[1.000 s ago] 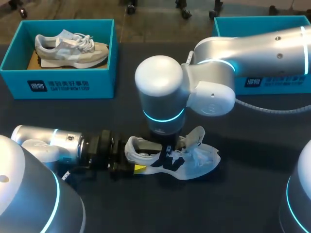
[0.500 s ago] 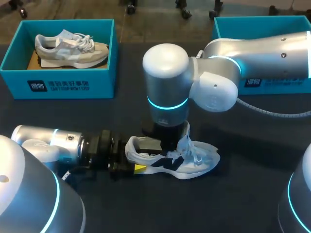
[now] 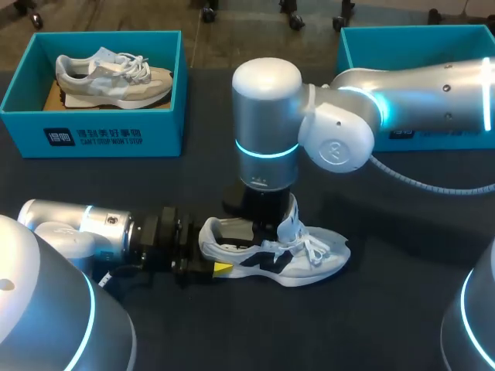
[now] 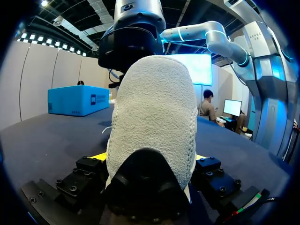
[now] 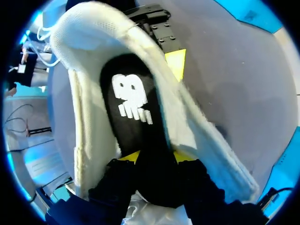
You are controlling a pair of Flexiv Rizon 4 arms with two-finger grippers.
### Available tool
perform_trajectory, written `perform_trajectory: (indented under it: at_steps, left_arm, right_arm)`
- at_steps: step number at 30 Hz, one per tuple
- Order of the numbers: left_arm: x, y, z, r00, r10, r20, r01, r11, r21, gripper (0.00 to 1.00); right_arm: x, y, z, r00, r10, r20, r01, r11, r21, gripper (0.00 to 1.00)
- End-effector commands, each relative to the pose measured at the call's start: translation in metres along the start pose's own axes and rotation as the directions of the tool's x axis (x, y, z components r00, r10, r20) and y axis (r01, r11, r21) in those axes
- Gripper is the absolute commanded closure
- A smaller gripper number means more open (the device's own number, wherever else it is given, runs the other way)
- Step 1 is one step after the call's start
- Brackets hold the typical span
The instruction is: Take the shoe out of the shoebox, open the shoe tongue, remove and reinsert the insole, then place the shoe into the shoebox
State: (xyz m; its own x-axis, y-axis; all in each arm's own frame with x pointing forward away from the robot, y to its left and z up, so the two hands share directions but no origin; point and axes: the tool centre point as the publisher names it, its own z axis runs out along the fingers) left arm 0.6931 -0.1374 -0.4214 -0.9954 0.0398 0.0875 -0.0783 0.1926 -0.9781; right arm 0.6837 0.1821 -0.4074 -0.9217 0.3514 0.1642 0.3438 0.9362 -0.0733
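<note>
On the dark table [image 3: 402, 317], my left gripper [image 4: 150, 161] clamps the white shoe [image 3: 309, 259] by its heel. My right gripper [image 5: 154, 159] is closing on the black insole [image 5: 133, 112] with both fingers (down inside the shoe's opening).

shoe [image 3: 278, 259] on table [image 3: 387, 317], left hand [image 3: 204, 265] at heel, right hand [image 5: 157, 161] closing on insole

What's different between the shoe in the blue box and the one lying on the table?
The boxed shoe is grey and beige; the table shoe is white with dark marks. The boxed shoe lies untouched in its box; the table shoe is clamped at the heel by the left arm in its jaws, while the right arm is closing on its black insole. Both are laced sneakers, toes pointing the same way.
</note>
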Motion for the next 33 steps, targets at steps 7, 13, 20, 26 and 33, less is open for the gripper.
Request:
perform_trajectory:
  at_steps: [7, 13, 20, 26, 33]
  left_arm:
    - [-0.003, 0.005, 0.003, 1.0, 0.0, 0.002, 0.0, 1.0, 0.001, 1.0]
    - [-0.003, 0.005, 0.003, 1.0, 0.0, 0.002, 0.0, 1.0, 0.001, 1.0]
    - [-0.003, 0.005, 0.003, 1.0, 0.0, 0.002, 0.0, 1.0, 0.001, 1.0]
    - [-0.003, 0.005, 0.003, 1.0, 0.0, 0.002, 0.0, 1.0, 0.001, 1.0]
    - [-0.003, 0.005, 0.003, 1.0, 0.0, 0.002, 0.0, 1.0, 0.001, 1.0]
  right_arm:
    - [0.019, 0.004, 0.025, 0.999, -0.02, -0.038, 0.02, 1.0, 0.009, 1.0]
    - [0.028, -0.004, 0.008, 0.998, -0.039, 0.044, 0.042, 0.996, -0.074, 1.0]
    - [0.034, -0.011, -0.014, 0.987, -0.063, 0.145, 0.088, 0.981, -0.173, 1.0]
    - [0.031, -0.013, -0.026, 0.975, -0.076, 0.209, 0.124, 0.967, -0.223, 1.0]
    - [0.021, -0.01, -0.028, 0.967, -0.103, 0.235, 0.169, 0.945, -0.279, 1.0]
